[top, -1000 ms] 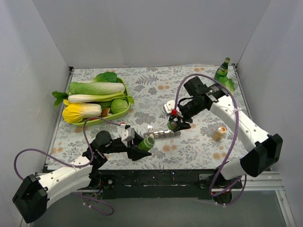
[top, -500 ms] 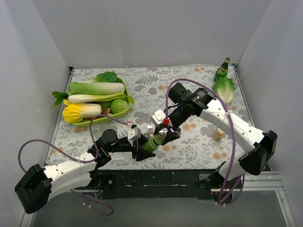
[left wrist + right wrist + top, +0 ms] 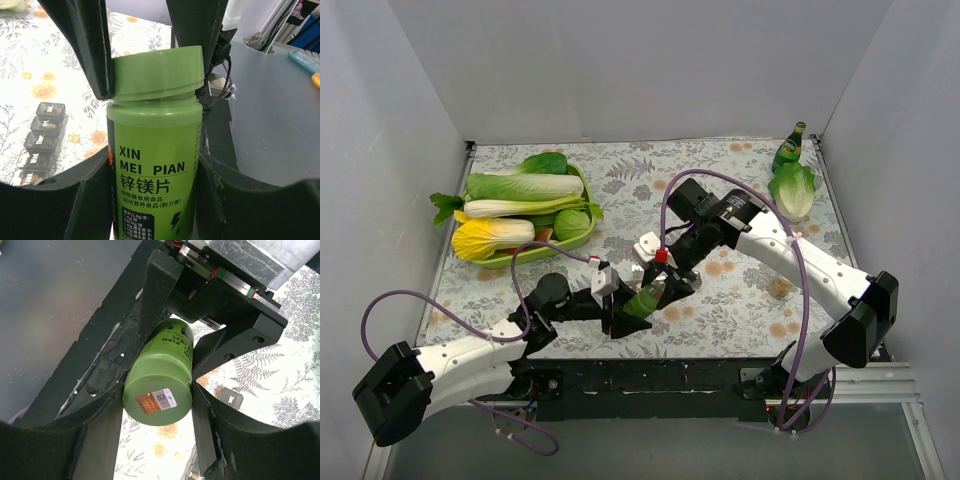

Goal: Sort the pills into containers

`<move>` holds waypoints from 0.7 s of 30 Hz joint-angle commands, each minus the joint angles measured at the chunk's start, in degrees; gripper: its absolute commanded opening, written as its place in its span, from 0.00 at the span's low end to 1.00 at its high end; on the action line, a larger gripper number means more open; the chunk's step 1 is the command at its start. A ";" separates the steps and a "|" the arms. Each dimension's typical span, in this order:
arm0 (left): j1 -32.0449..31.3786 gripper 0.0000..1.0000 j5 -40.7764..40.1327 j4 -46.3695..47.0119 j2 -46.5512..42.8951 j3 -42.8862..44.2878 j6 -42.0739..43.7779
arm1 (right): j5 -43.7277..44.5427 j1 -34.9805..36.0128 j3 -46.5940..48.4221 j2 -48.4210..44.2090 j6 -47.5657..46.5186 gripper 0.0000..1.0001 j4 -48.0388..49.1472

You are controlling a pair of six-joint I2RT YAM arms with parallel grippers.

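Observation:
My left gripper (image 3: pixel 634 306) is shut on the body of a green pill bottle (image 3: pixel 642 299) and holds it tilted above the table's front middle; it also shows in the left wrist view (image 3: pixel 155 150). My right gripper (image 3: pixel 663 283) is shut on the bottle's green cap (image 3: pixel 157 395), one finger on each side of it. The grey strip of lidded compartments (image 3: pixel 37 145) lies on the cloth just beyond the bottle. One compartment shows in the right wrist view (image 3: pixel 230 398). In the top view the grippers hide the strip. No loose pills show.
A green tray (image 3: pixel 582 185) of cabbages sits at the back left. A tall green glass bottle (image 3: pixel 790 147) and a lettuce head (image 3: pixel 792 188) stand at the back right. A small amber bottle (image 3: pixel 781 288) stands in front of the right forearm. The table's front edge is just below the bottle.
My right gripper brought the green cap left and toward the table's front from over the compartment strip to the bottle. My left gripper brought the bottle slightly right and up.

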 commanded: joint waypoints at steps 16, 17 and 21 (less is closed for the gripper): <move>-0.36 0.00 -14.16 16.14 -2.85 2.24 -8.72 | 4.48 1.41 -4.54 -1.47 17.31 0.28 12.96; -0.36 0.00 -14.07 17.02 -2.59 2.51 -8.55 | 3.96 1.41 -4.72 -1.03 18.27 0.28 13.22; -0.36 0.00 -13.54 18.70 -2.85 2.33 -6.71 | 0.27 1.32 -5.86 -0.59 21.00 0.29 13.76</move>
